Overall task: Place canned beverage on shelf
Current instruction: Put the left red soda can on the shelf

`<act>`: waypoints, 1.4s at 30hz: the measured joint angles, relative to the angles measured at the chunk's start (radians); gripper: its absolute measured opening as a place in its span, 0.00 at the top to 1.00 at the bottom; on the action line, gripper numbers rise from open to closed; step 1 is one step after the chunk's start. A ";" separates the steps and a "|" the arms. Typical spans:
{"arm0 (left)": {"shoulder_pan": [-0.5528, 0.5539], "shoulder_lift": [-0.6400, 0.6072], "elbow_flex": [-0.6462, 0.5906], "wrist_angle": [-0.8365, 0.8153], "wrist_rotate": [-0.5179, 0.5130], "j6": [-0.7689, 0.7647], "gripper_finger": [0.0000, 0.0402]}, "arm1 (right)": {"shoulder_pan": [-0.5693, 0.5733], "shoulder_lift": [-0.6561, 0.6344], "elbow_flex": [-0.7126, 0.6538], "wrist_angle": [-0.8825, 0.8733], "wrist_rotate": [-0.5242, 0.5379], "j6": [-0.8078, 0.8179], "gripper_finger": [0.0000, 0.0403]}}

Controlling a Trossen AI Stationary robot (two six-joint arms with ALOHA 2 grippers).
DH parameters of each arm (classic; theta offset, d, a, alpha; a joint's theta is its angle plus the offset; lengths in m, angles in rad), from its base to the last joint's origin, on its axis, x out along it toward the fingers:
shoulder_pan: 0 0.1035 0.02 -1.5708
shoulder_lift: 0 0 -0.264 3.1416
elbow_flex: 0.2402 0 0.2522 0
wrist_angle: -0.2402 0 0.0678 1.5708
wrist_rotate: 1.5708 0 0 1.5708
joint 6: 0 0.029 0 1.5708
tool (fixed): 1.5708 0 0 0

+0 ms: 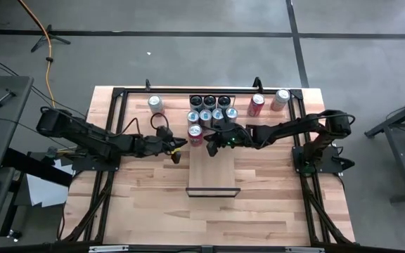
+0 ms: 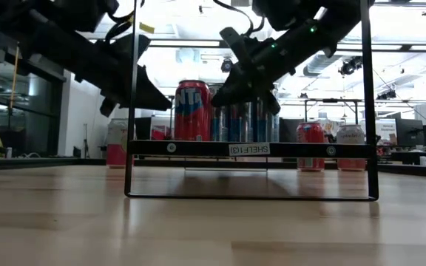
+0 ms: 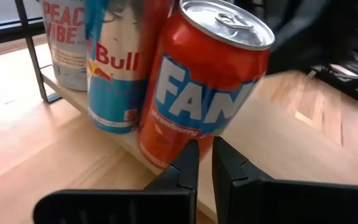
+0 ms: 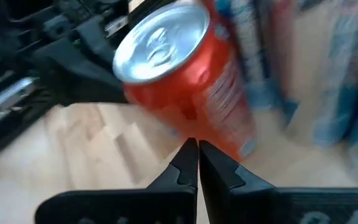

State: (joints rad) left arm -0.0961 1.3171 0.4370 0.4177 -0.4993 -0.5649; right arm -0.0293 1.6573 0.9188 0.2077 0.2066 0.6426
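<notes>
A: From here, what crowds that red Fanta can [image 1: 196, 136]?

B: Plenty. It stands upright on the shelf [image 1: 213, 171], at its left edge, the front can of a packed cluster [image 1: 210, 109]. A blue-and-silver Red Bull can [image 3: 112, 68] is right behind it, touching or nearly so, and a Peace Vibe can [image 3: 66, 40] beyond that.

A: And the arms?

B: Both hem it in. The left gripper [image 1: 178, 147] sits just off the shelf's left side, fingers pinched almost together, holding nothing. The right gripper [image 1: 211, 144] comes in over the plank beside the can, fingers closed too, empty.

A: Anything loose on the table?

B: A silver can [image 1: 155, 104] at the back left, and a red can [image 1: 256, 105] with a pale can [image 1: 280, 100] at the back right, all well apart from the shelf.

A: Free room?

B: The front half of the plank is bare up to its dark end frame [image 2: 250, 149], and the tabletop [image 1: 259, 204] is open on both sides there.
</notes>
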 joint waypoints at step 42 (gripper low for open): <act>0.118 0.022 0.000 0.057 0.178 0.211 1.00 | 0.089 0.099 0.004 0.133 0.357 0.859 1.00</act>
State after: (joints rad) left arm 0.0215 1.3392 0.4374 0.4751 -0.3217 -0.3538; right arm 0.0599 1.7561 0.9226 0.3405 0.5640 1.5017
